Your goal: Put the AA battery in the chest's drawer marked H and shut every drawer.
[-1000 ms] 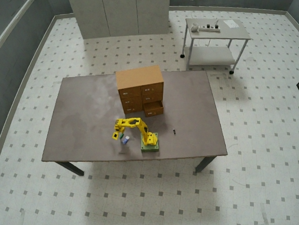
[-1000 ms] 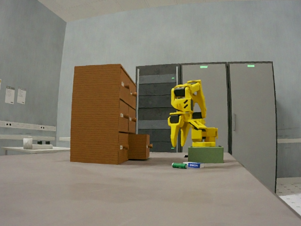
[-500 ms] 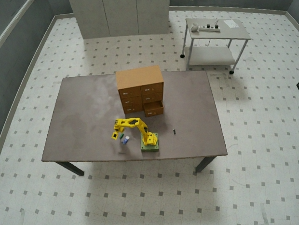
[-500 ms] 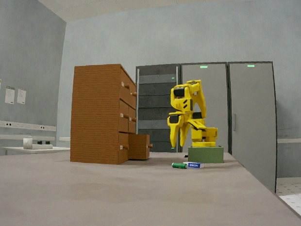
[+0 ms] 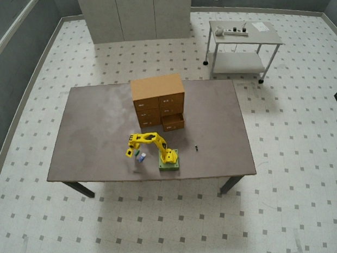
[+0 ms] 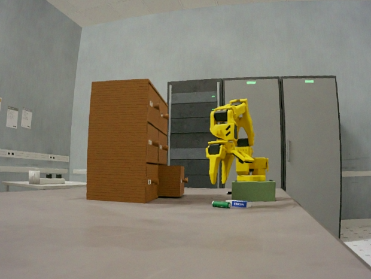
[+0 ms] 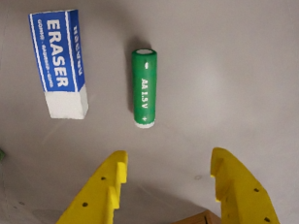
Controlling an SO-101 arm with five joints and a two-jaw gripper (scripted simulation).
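The green AA battery [image 5: 137,152] [image 6: 221,204] [image 7: 145,88] lies on its side on the table. In the wrist view its plus end points toward my fingers. My gripper [image 6: 218,182] [image 7: 170,151] is open and empty. It hangs above the table near the battery, which is ahead of the fingertips in the wrist view. The brown chest [image 5: 157,87] [image 6: 119,140] stands upright. Its bottom right drawer [image 5: 173,126] [image 6: 171,181] is pulled partly out, and the part of its inside that shows looks empty. Its label is too small to read. The other drawers look shut.
A blue and white eraser [image 5: 141,157] [image 6: 239,204] [image 7: 58,57] lies close beside the battery. A small dark thing [image 5: 196,147] lies on the table on the other side of my green base [image 5: 168,167] [image 6: 253,191]. A corner of the chest shows at the wrist view's bottom edge.
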